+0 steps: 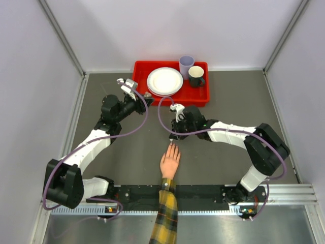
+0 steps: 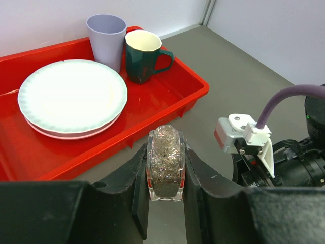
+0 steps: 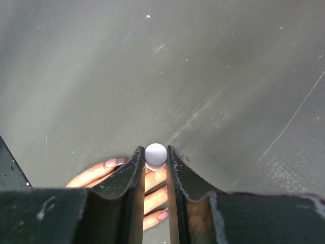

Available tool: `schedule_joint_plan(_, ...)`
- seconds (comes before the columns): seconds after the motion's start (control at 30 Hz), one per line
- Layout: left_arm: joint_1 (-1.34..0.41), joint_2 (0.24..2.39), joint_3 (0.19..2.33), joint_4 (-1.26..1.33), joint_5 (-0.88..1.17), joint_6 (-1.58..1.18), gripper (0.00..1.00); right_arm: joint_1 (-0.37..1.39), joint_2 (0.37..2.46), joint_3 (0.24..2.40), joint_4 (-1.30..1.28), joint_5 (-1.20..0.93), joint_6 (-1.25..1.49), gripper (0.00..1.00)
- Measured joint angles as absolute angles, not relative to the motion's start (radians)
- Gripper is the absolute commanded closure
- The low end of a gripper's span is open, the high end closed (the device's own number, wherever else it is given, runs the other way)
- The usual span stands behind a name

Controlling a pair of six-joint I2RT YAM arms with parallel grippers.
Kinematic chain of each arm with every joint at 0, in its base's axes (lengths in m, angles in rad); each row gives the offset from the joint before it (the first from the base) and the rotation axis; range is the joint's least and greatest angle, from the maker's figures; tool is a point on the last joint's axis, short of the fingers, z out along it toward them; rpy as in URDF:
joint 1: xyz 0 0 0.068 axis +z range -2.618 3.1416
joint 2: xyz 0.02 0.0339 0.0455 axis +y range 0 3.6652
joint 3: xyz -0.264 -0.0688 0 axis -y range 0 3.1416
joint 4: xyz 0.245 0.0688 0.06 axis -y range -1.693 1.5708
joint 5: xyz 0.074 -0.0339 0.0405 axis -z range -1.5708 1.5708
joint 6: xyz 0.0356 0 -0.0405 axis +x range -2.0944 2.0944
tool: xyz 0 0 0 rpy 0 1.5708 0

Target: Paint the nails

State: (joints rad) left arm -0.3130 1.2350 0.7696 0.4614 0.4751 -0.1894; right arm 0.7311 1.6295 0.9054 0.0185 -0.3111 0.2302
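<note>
A peach hand with a yellow-and-dark plaid sleeve lies flat on the grey table, fingers pointing away from the arm bases. My right gripper hovers just over the fingertips. In the right wrist view the right gripper is shut on a pale round cap. Below it lie the fingers with pinkish nails. The brush under the cap is hidden. My left gripper, by the red tray, is shut on a small clear bottle of glittery polish, held upright.
A red tray at the back holds a white plate, a lavender cup and a dark green mug. In the left wrist view the tray's edge is close ahead, and the right arm's wrist is to the right.
</note>
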Motion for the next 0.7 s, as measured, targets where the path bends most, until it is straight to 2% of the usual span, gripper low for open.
schedule_joint_plan(0.7, -0.313, 1.235, 0.769, 0.461, 0.475, -0.189, 1.0, 0.731, 1.654, 0.919, 0.03, -0.315, 0.233, 1.0)
